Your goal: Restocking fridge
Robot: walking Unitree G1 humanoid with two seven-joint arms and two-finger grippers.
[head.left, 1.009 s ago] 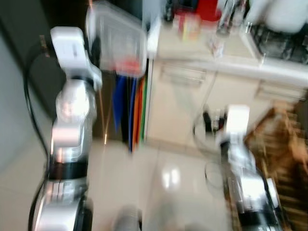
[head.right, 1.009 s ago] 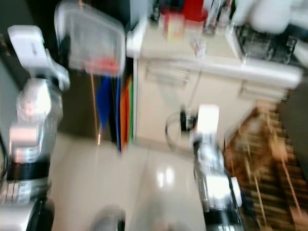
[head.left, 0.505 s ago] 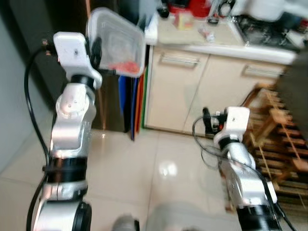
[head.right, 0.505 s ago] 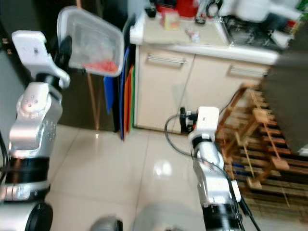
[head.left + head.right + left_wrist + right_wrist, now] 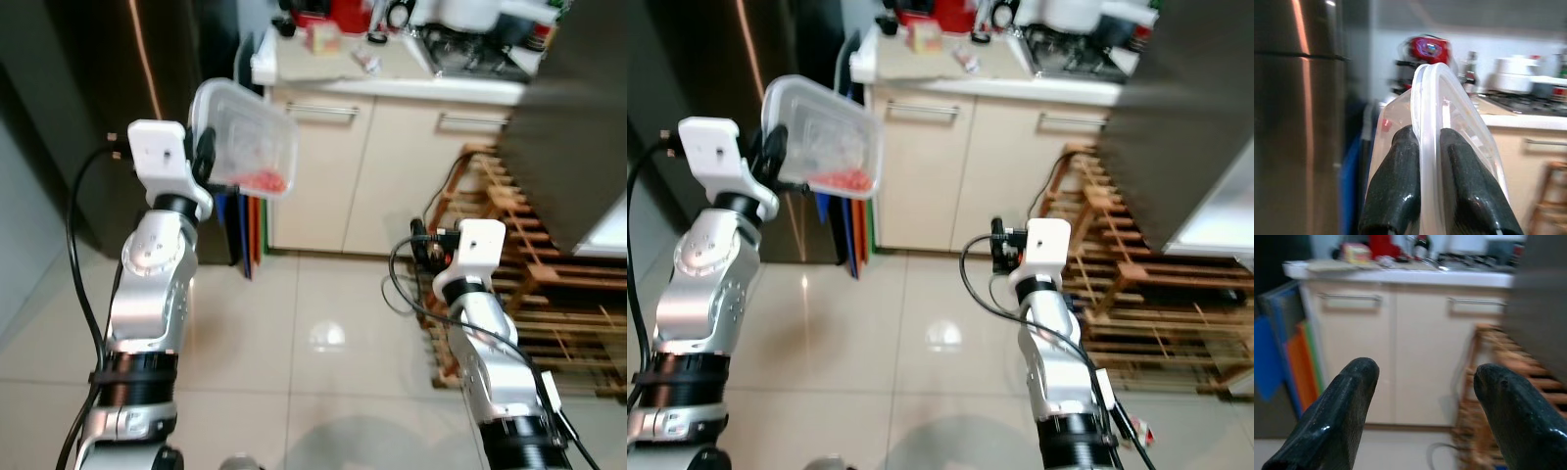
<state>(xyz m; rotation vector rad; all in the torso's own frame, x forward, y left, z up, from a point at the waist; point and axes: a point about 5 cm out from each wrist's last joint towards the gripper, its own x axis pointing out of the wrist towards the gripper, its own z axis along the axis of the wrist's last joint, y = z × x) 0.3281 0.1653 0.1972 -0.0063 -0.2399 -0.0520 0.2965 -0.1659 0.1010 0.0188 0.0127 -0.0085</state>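
Fingers (image 5: 1400, 181) of the left gripper (image 5: 1422, 142) pinch the clear container's (image 5: 245, 147) rim; red food shows at 5 o'clock inside; right gripper (image 5: 1422, 377) gapes empty.

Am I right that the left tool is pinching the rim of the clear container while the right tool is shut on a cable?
Not quite. The left tool does pinch the clear container by its rim, but the right tool is open and holds nothing, as the right wrist view shows.

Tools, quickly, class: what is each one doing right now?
Left tool: closed on the rim of a clear plastic container, held up on edge.
Right tool: open, holding nothing.
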